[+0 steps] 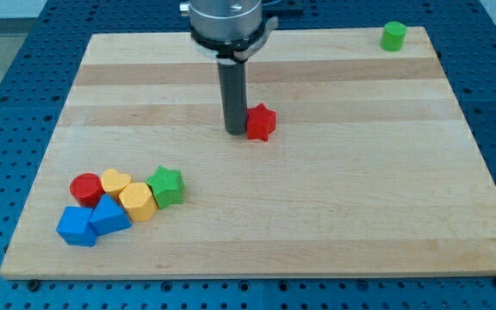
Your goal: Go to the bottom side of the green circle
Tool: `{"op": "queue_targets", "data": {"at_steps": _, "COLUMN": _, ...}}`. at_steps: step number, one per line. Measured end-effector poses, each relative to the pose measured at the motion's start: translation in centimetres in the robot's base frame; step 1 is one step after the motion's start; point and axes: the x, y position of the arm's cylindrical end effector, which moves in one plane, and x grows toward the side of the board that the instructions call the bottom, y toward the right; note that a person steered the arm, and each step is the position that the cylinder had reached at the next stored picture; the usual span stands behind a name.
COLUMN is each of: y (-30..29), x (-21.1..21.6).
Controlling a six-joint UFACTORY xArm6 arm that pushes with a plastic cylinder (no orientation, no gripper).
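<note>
1. At the view's top right corner of the board [317, 215] stands the green circle [393, 36], upright and alone.
2. My tip [235, 131] rests on the board near centre, just left of the red star [261, 122], apparently touching it; it carries nothing and is well apart from the target.
3. Handling judgement: the circle looks small, light, rigid and free-sliding. No hold applies; contact means a push on its side wall.
4. Approach from below, stopping short to avoid displacing it.

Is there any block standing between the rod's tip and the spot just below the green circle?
My tip sits just left of the red star. The star stands at the path's start toward the green circle; beyond it nothing visible blocks.
</note>
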Motion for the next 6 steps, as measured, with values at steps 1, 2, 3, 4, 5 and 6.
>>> {"op": "queue_targets", "data": {"at_steps": 1, "y": 3.6, "x": -0.3}}
{"op": "queue_targets", "data": {"at_steps": 2, "y": 5.1, "x": -1.4}}
{"op": "queue_targets", "data": {"at_steps": 3, "y": 4.2, "x": -7.7}}
{"op": "queue_targets", "data": {"at_steps": 4, "y": 4.6, "x": -14.4}}
{"op": "queue_targets", "data": {"at_steps": 5, "y": 7.9, "x": -16.5}}
{"op": "queue_targets", "data": {"at_steps": 6, "y": 14.6, "x": -14.5}}
